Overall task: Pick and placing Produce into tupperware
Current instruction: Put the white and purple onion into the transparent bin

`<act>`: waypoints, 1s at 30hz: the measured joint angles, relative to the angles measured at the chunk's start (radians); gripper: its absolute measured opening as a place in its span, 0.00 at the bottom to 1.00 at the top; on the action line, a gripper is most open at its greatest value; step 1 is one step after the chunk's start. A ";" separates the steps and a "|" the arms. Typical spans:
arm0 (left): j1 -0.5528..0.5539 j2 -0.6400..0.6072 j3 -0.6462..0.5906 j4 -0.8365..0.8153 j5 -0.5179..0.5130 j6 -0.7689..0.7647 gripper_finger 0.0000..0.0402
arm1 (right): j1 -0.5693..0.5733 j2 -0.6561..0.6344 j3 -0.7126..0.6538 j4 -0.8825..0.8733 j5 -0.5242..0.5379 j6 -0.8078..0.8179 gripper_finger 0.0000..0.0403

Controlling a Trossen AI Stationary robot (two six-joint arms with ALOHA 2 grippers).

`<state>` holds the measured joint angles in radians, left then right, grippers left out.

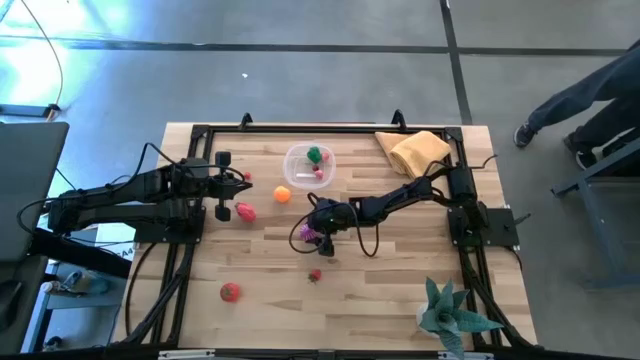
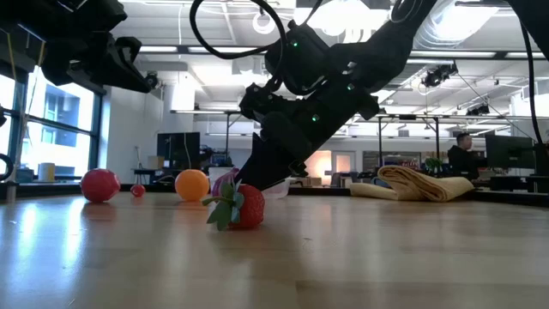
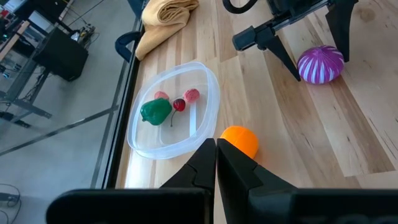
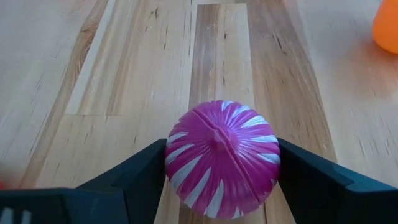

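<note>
Magenta striped produce [image 4: 222,159], right claw [image 4: 222,180] astride

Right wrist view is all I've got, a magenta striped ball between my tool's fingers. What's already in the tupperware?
Observer: The tupperware holds a green pepper, a cherry and small pink pieces.
Operator: Which way is it from the ball?
Observer: In the high view it lies past the magenta ball, toward the table edge with the tan cloth.
Operator: And the left tool?
Observer: The left tool is shut and empty, beside the orange fruit.
</note>
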<state>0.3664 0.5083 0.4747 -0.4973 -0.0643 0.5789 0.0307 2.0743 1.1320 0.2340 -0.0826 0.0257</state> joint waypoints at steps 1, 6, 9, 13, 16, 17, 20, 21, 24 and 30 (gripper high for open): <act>0.000 0.000 0.000 0.000 0.000 0.000 0.01 | 0.000 0.000 0.000 0.000 0.000 0.000 0.66; 0.000 0.000 0.000 0.000 0.000 0.000 0.01 | 0.000 0.000 0.000 -0.001 0.000 0.000 0.66; 0.000 0.000 0.000 0.000 0.000 0.000 0.01 | 0.000 -0.010 0.000 -0.012 0.000 0.000 0.65; 0.000 0.000 0.000 0.000 0.000 0.000 0.01 | 0.000 -0.056 0.000 -0.023 0.000 -0.003 0.65; 0.000 0.000 0.000 0.000 0.000 0.000 0.01 | -0.002 -0.105 0.000 -0.051 0.017 -0.017 0.65; 0.000 0.000 0.000 0.000 0.000 0.000 0.01 | -0.004 -0.123 0.000 -0.061 0.029 -0.029 0.65; 0.000 0.000 0.000 0.000 0.000 0.000 0.01 | -0.014 -0.189 0.000 -0.081 0.079 -0.063 0.65; 0.000 0.000 0.000 0.000 0.000 0.000 0.01 | -0.021 -0.212 0.000 -0.083 0.099 -0.072 0.65; 0.000 0.000 0.000 0.000 0.000 0.000 0.01 | -0.053 -0.279 0.000 -0.099 0.147 -0.079 0.65; 0.000 0.000 0.000 0.000 0.000 0.000 0.01 | -0.171 -0.397 0.000 -0.112 0.158 -0.075 0.65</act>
<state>0.3664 0.5079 0.4747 -0.4973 -0.0643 0.5789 -0.1399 1.6770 1.1323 0.1223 0.0757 -0.0496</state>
